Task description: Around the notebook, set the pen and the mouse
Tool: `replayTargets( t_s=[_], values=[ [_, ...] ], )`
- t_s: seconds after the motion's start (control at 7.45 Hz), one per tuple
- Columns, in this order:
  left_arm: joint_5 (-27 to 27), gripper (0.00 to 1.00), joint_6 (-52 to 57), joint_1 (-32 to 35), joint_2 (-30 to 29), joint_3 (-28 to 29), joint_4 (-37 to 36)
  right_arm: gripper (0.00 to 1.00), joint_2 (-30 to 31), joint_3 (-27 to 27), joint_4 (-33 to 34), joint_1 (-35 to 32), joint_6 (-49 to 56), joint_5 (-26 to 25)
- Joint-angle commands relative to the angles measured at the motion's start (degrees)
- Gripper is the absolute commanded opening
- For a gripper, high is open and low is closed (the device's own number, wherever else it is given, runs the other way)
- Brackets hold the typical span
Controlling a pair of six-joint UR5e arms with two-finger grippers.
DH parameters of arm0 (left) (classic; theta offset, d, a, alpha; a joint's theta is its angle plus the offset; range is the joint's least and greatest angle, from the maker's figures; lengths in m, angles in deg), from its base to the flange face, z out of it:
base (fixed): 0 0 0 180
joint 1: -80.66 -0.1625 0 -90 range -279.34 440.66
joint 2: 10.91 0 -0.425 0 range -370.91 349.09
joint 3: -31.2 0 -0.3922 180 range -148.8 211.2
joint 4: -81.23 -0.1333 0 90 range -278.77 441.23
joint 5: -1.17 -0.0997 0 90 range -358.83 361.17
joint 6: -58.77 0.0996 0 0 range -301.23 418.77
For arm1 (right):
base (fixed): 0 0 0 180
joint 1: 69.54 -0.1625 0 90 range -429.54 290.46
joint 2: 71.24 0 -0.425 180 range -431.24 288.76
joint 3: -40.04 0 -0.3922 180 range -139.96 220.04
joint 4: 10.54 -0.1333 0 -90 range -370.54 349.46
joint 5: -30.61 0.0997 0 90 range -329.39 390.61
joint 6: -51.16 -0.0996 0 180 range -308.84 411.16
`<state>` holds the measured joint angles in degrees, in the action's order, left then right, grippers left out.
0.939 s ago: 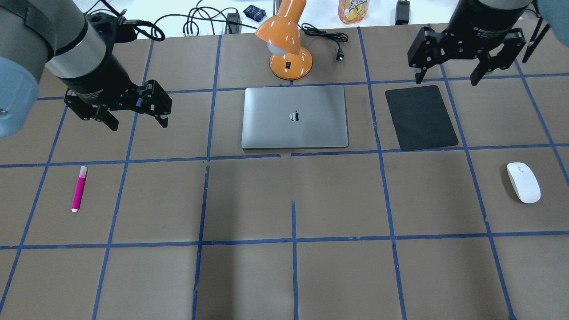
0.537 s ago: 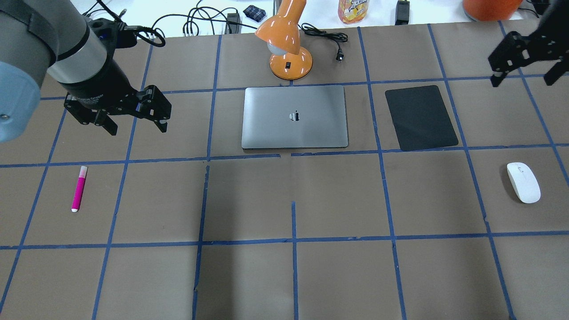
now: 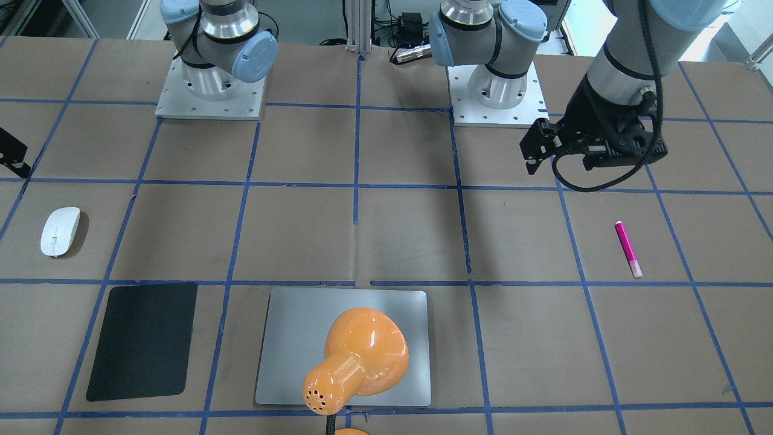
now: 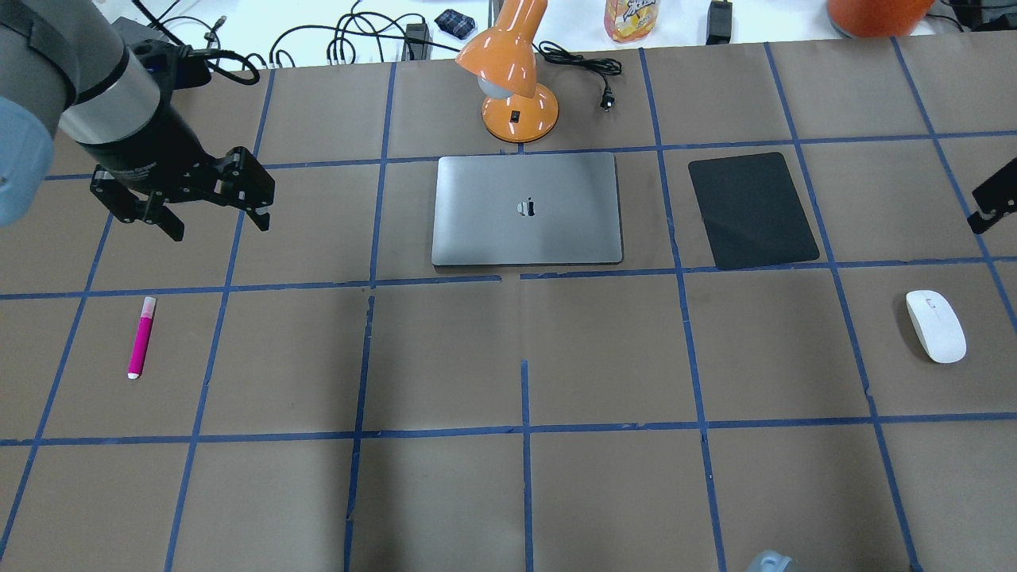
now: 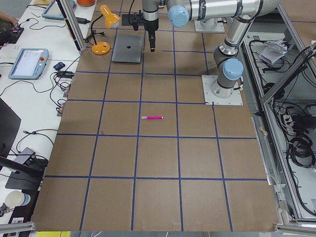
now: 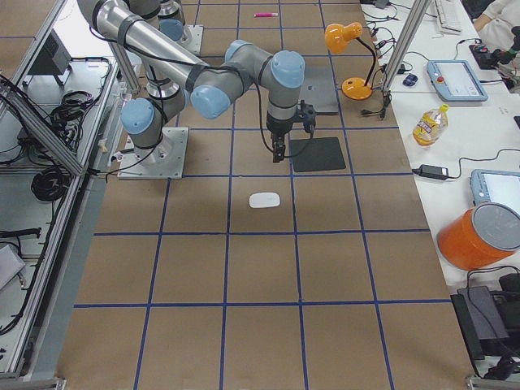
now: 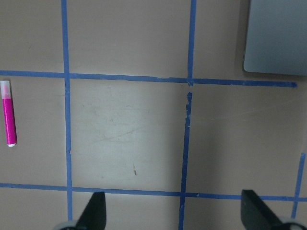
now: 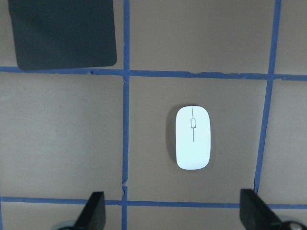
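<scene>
The pen [image 4: 141,337] lies untouched at the overhead view's left and the mouse [image 4: 936,326] near its right edge, both well apart from the notebook [image 4: 527,208] at upper centre. My right gripper [image 8: 172,213] has swung off the black mat [image 4: 752,210] toward the right edge, and its wrist camera now frames the mouse. My left gripper [image 4: 219,228] has slid left, nearer the pen. I read both as approaches. Both claws are spread wide, holding and touching nothing.

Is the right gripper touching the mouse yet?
Apart. The right wrist view shows bare table between the mouse and the open right gripper.
</scene>
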<state>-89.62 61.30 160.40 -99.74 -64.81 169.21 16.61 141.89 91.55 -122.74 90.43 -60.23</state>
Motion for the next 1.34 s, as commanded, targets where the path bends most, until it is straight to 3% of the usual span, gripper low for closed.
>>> replayTargets(
  t_s=[0.0,0.27,0.67,0.8,1.21],
  values=[
    [-0.17,1.0,6.37,-7.37,-1.79,-0.57,0.0,1.0,0.05,10.52,13.06,3.98,4.4,0.4],
    [0.17,1.0,14.13,-14.84,-3.54,-1.36,-1.13,1.0,-2.14,17.83,24.77,3.99,6.16,0.4],
    [0.0,1.0,23.53,-24.06,-8.19,-8.19,-14.69,1.0,-10.73,18.83,33.49,4.16,7.4,2.51],
    [-0.09,1.0,28.79,-27.41,-10.04,-11.27,-20.76,1.0,-12.59,18.3,35.26,5.38,7.4,2.68],
    [0.0,1.0,29.28,-28.32,-15.75,-16.65,-35.72,1.0,-13.4,18.91,35.54,6.1,6.78,3.12]
  ],
)
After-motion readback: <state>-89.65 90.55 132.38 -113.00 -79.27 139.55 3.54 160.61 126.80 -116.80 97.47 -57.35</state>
